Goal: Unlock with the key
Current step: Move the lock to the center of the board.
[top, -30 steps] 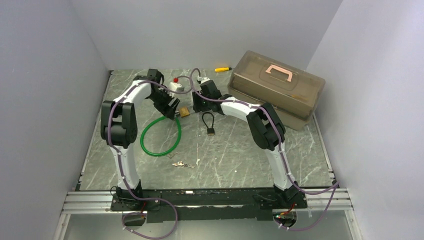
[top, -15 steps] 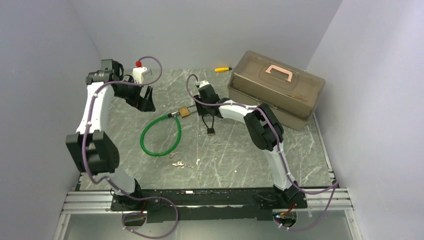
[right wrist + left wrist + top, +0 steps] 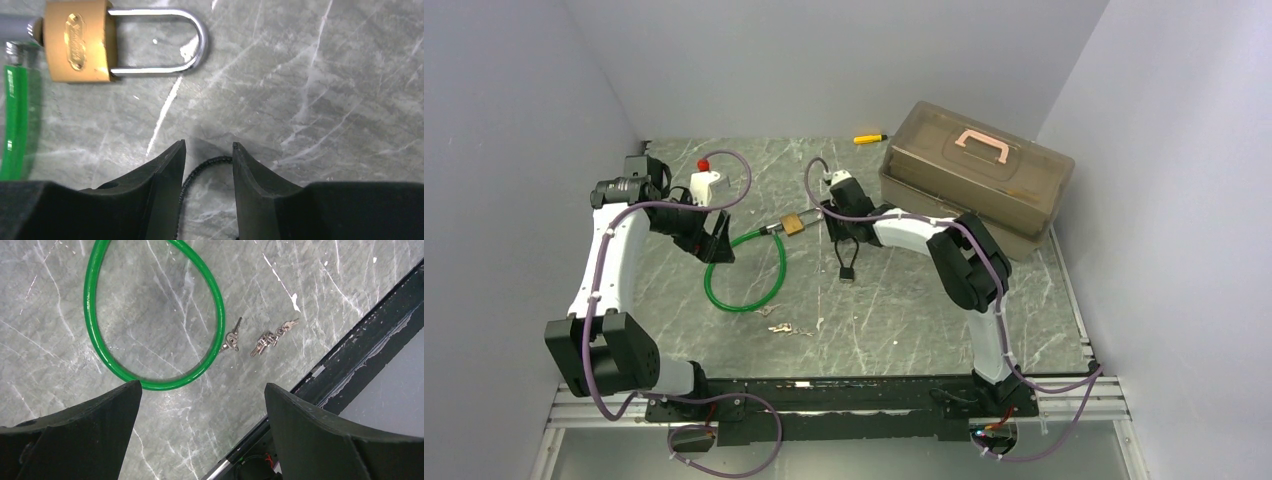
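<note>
Left arm has swung nearer and higher, its gripper (image 3: 717,240) now above the left edge of the green cable loop (image 3: 746,306); right arm has barely shifted.

Left gripper (image 3: 202,390) is spread wide and holds nothing. The silvery keys (image 3: 264,340) lie on the marble table (image 3: 894,310) at the loop's near side, one key touching the cable and the others just beside it, all well apart from both grippers. The right gripper (image 3: 208,147) sits low near the brass padlock (image 3: 77,47), which lies flat at the cable's end. Its fingers are narrowly parted, with the end of a black cord (image 3: 200,167) between them. Whether they touch the cord I cannot tell.
</note>
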You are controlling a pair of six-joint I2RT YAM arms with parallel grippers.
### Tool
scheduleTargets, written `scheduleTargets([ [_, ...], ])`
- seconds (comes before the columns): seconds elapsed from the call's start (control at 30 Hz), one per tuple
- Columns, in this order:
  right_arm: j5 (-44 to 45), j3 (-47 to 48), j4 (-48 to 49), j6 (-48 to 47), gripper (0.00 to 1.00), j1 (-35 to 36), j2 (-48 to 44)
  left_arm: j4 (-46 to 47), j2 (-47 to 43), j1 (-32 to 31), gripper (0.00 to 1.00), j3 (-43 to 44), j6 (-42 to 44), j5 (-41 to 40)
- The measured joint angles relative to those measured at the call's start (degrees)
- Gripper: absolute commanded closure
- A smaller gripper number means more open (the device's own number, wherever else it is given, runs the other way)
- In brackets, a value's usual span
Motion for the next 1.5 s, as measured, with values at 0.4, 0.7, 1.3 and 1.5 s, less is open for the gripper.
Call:
scheduleTargets([
  [0.4, -1.4, 23.5, -4.1, 1.0, 0.55, 0.7, 9.7, 1.7, 1.5, 0.2, 0.01, -0.7, -1.0, -2.8],
  [0.7, 0.7, 26.7, -7.5, -0.4, 0.55, 1.1, 16.9, 2.1, 1.5, 0.5, 0.01, -0.9, -0.9, -2.8],
  [1.3, 3.4, 10.6, -2.3, -1.5, 0.6, 3.4, 7.7, 2.3, 0.3, 1.5, 0.0, -2.4, -0.9, -2.8],
  [1.5, 3.1, -0.6, 0.4, -0.3, 0.61, 5.3, 0.7, 2.2, -1.3, 1.5, 0.01, -3.3, -0.9, -2.5],
])
